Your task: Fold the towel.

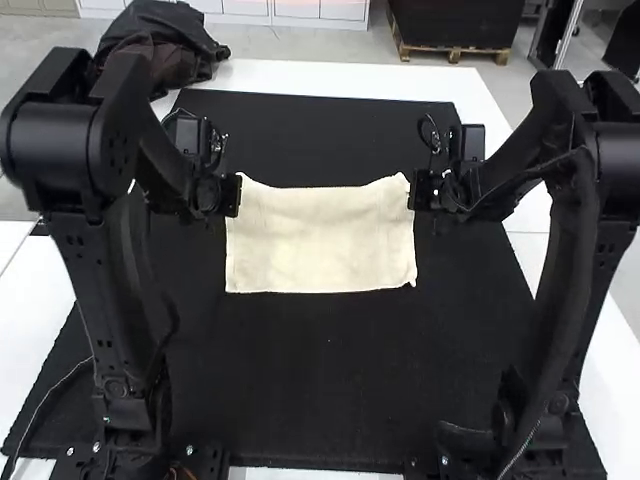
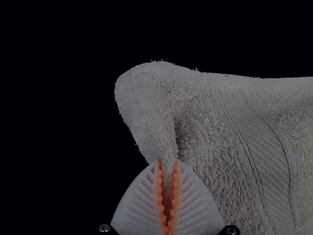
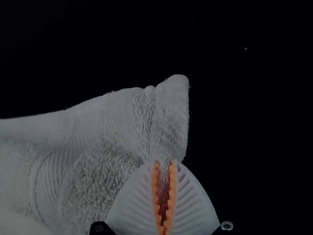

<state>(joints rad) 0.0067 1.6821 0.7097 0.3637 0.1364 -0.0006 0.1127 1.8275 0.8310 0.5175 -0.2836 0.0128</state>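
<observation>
Left gripper [image 2: 168, 164] and right gripper [image 3: 165, 164] clenching towel [image 1: 320, 240] near far corners, over black mat [image 1: 320, 390]. You're handling something soft, probably light, sagging mid-span; you're best gripping corners.

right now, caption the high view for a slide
Two grippers pinch a cream towel near its far corners.
</observation>
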